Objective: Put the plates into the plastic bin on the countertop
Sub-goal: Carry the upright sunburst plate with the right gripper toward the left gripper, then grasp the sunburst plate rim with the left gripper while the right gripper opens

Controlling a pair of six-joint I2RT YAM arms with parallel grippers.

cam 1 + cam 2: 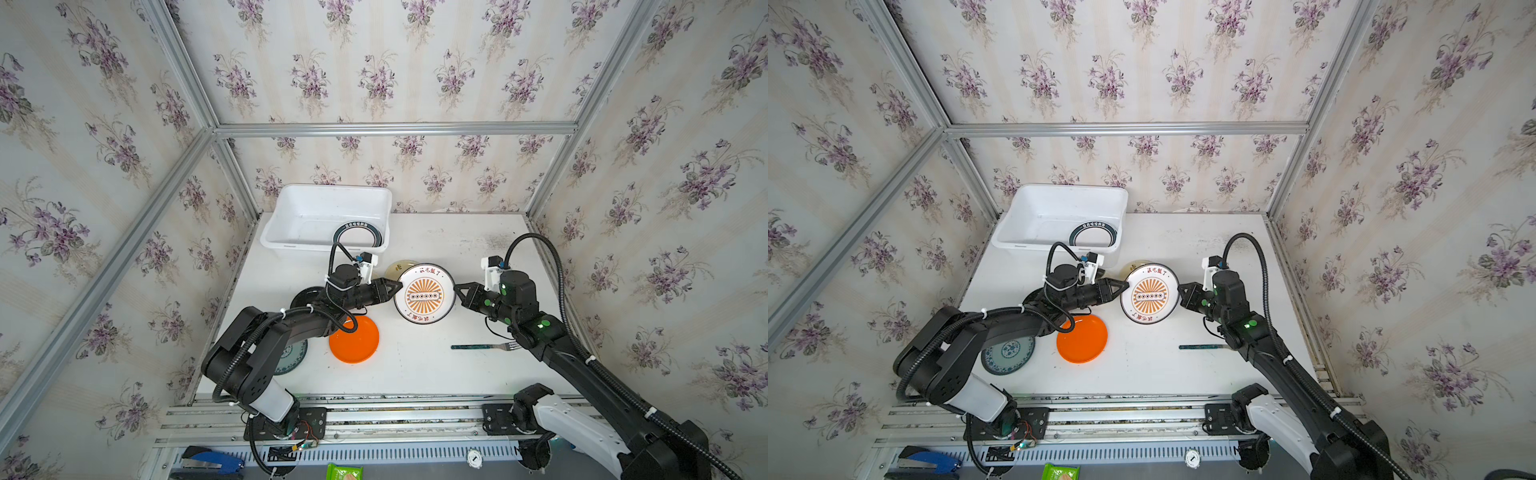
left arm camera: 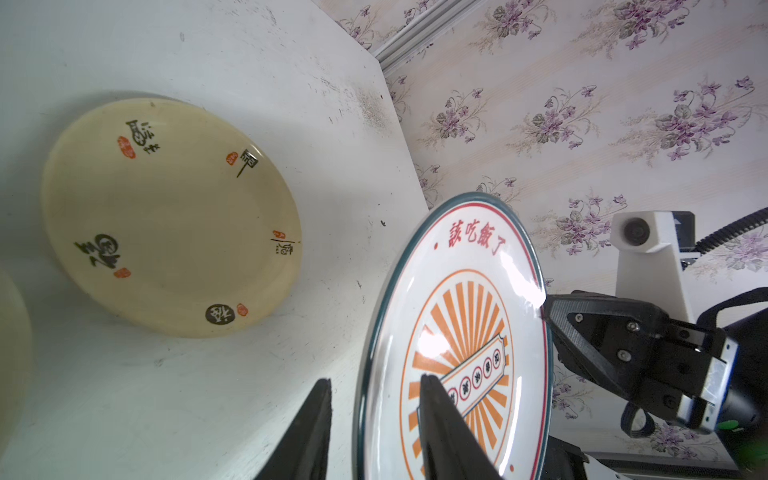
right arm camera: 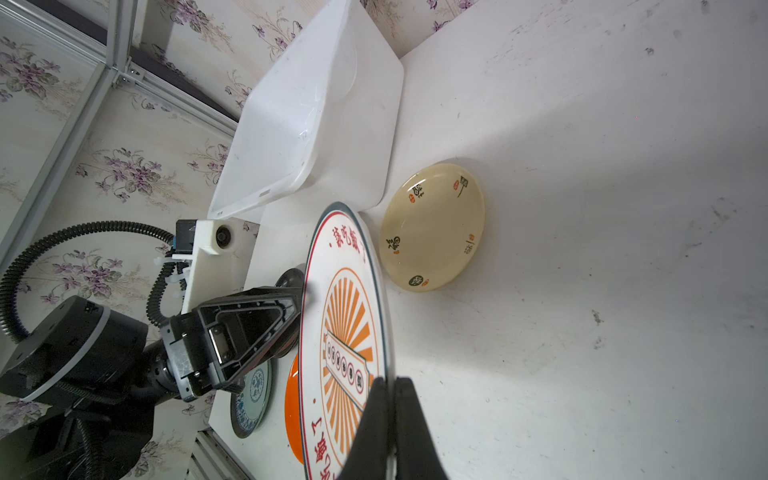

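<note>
White scuffed bench (image 1: 415, 374), aluminium-framed; purple-floral wallpaper (image 1: 374, 75) all round. Right hand (image 3: 391, 380) pinching rim of white round orange-sunburst plate (image 1: 424, 295), raised off bench mid-centre; left hand (image 2: 376, 378) spread astride opp. rim. White rectangular plastic bin (image 1: 328, 187) rear-left, teal-ringed white plate (image 1: 358, 236) inside.

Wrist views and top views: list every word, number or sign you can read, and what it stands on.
"該吃飯了": red, on the rim of the sunburst plate, printed again on the opposite rim.
Circled characters on its centre banner: too small to read.
Brush characters and red seals on the cream plate: too stylised to read.
White lettering on the ringed plate in the plastic bin: too small.
</note>
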